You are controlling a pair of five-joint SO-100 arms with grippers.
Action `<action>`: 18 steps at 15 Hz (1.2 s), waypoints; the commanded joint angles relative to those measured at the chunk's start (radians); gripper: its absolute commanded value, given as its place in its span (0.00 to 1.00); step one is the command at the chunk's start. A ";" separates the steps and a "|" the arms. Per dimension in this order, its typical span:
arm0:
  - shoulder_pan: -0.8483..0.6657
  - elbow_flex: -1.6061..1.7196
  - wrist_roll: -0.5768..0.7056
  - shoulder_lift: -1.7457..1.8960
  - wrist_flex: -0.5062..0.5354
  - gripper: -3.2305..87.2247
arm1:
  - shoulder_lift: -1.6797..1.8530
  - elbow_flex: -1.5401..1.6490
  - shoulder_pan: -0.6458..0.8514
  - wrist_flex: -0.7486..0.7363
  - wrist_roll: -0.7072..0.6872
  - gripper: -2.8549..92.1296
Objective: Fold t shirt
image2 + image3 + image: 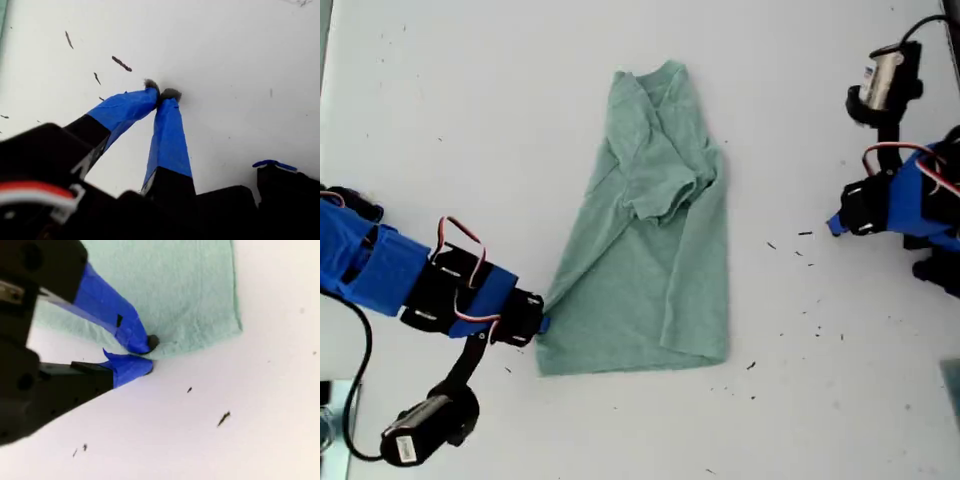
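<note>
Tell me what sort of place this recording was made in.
Most likely a lab or workshop bench for robot trials: a plain white table flecked with dark specks, my first gripper and my second gripper wrapped in blue tape, and only a t shirt laid out.

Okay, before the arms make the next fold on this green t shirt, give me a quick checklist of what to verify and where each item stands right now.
1. My second pincer closed on the t shirt hem: ok, shut at the edge.
2. How many cloth layers it grips: cannot tell.
3. My first pincer empty: ok, shut over bare table.
4. First arm away from the shirt: ok, at the exterior view's right.
5. Shirt lying flat: not ok, a sleeve is bunched mid-shirt.
</note>
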 commanded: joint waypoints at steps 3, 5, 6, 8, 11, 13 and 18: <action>-0.063 -0.083 0.066 0.373 0.210 0.03 | 0.034 0.000 -0.011 0.009 0.012 0.06; -0.104 -0.218 0.161 0.247 0.193 0.03 | 0.037 0.002 -0.006 0.009 0.012 0.06; -0.112 -0.348 0.201 0.130 0.193 0.03 | 0.038 0.000 -0.006 0.011 0.012 0.06; -0.133 -0.643 0.281 -0.173 0.189 0.03 | 0.043 -0.003 -0.011 0.017 0.021 0.06; -0.135 -1.020 0.347 -0.520 0.132 0.27 | 0.049 0.000 -0.017 0.020 0.032 0.06; -0.156 -1.017 0.351 -0.603 0.132 0.36 | 0.054 0.002 -0.031 0.023 0.046 0.06; -0.207 -0.927 0.350 -0.133 0.537 0.28 | 0.066 0.002 -0.037 0.028 0.051 0.06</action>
